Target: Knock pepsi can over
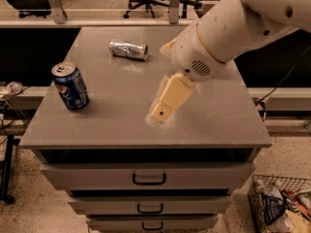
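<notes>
In the camera view, my cream-coloured end effector point(163, 108) hangs over the middle of the grey metal table point(218, 125), its tip low above the top. It is open. The dark blue pepsi can point(71, 85) with a silver top stands upright at the table's left side, well apart from my end effector. A crushed silver can point(128, 49) lies on its side toward the far edge.

Two cans stand or lie on one grey worktop point(112, 123): one upright blue pepsi can point(71, 86) and one crushed silver can point(128, 49) lying behind and to the right of the pepsi can. One robot claw point(159, 114) hangs over the worktop, right of the pepsi can. Three drawers point(146, 176) sit below. One wire basket point(279, 180) stands on the floor, far right.
</notes>
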Action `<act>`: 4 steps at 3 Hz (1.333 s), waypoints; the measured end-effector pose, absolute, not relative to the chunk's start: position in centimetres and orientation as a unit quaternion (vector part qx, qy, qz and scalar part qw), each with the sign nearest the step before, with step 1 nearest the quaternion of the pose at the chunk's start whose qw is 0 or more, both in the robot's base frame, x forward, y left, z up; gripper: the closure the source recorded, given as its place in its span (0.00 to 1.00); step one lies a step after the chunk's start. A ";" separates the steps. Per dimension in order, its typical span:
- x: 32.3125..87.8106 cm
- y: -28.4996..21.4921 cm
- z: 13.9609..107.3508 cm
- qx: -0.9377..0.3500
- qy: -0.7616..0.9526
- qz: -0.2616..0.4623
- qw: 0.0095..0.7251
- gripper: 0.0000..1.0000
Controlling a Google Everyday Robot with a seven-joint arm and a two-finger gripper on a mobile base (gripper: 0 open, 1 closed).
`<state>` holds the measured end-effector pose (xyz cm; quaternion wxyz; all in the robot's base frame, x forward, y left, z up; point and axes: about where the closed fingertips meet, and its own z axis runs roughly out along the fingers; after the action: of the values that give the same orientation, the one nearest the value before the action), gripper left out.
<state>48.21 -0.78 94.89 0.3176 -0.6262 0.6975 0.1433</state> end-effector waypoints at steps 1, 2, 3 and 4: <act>48.2 -0.6 95.2 -0.624 0.695 0.146 0.326 0.00; 48.8 1.5 95.2 -0.612 0.685 0.164 0.360 0.00; 50.3 7.1 94.7 -0.605 0.645 0.204 0.420 0.00; 52.2 11.9 94.2 -0.592 0.613 0.233 0.469 0.00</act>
<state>52.23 11.86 94.22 0.4688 -0.5921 0.6127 0.2329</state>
